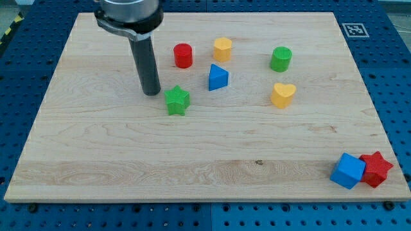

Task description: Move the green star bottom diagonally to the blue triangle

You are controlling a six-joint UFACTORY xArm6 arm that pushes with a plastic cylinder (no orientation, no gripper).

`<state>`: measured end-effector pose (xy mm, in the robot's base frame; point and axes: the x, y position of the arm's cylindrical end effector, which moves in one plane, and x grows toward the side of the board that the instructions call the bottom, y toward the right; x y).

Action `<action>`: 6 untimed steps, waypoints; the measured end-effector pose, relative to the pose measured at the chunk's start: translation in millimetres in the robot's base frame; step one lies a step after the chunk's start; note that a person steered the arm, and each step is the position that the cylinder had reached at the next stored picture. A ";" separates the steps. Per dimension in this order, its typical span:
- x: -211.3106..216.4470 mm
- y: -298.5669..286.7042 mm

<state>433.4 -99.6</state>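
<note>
My tip (152, 92) sits just left of the green star (177, 101), which lies lower-left of the blue triangle (218, 77); no fingers here, nothing held; probably only a small nudge remains.

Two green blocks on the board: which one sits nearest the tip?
The green star, just right of my tip; the green cylinder stands far off toward the view's right.

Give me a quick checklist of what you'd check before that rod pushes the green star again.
1. My tip shows: ok, just left of the green star, slightly toward the view's top.
2. Tip touching star: cannot tell.
3. Star already lower left of the blue triangle: ok.
4. Star and triangle apart: ok.
5. Red cylinder out of the way: ok, it sits above the star.
6. Star far from the board edge: ok.
</note>
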 end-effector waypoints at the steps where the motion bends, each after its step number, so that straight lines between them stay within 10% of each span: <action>1: 2.9 14.5; 6: 6.0 30.2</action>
<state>439.4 -69.4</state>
